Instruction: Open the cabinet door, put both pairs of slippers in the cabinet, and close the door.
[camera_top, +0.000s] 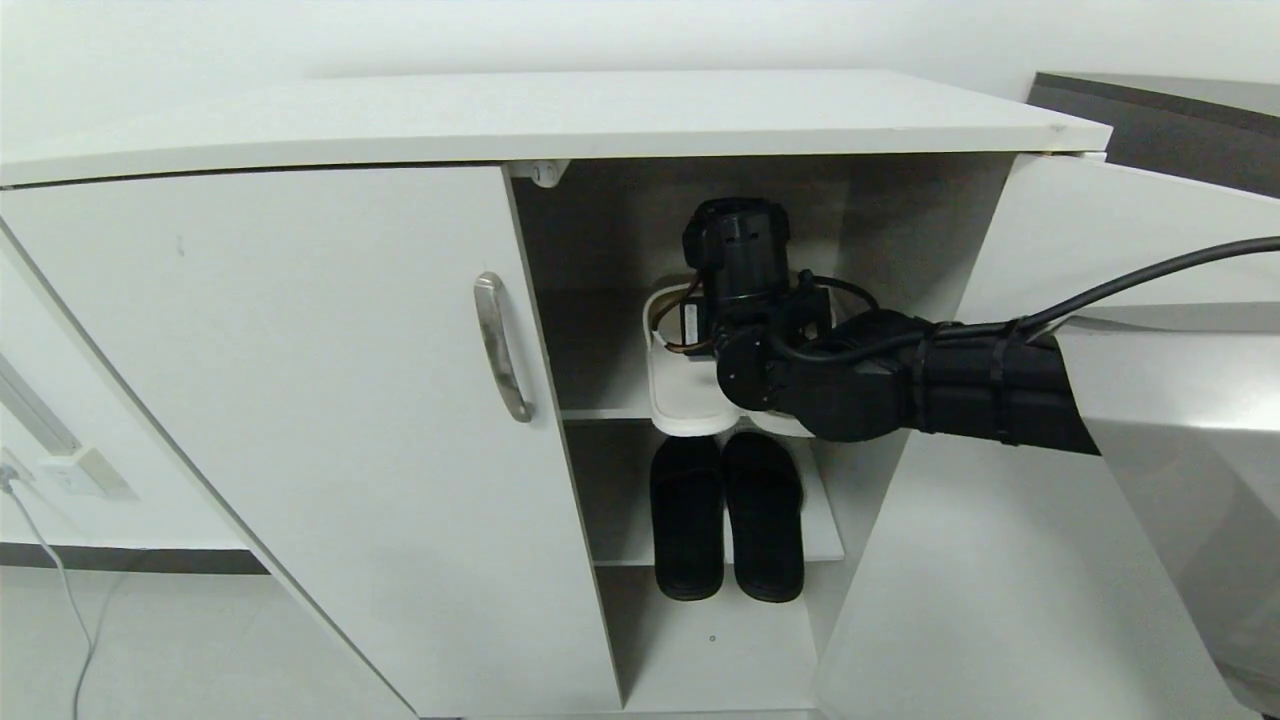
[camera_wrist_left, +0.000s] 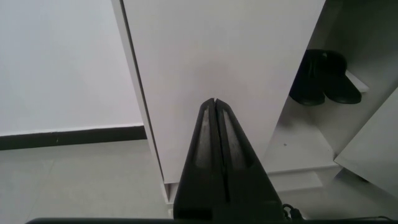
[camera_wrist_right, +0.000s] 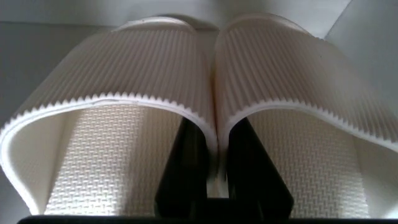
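Head view: door (camera_top: 1000, 600) open, black slippers (camera_top: 725, 515) shelved; white slippers (camera_top: 685, 390) at their 12 o'clock, clamped in right pincer (camera_wrist_right: 214, 155). Left pincer (camera_wrist_left: 214, 106) together. I reckon release, closing remain.

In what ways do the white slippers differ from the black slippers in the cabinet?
The white slippers lie on the upper shelf; the black slippers lie on the shelf below. The right gripper clamps the white slippers; nothing touches the black slippers. Both pairs lie side by side.
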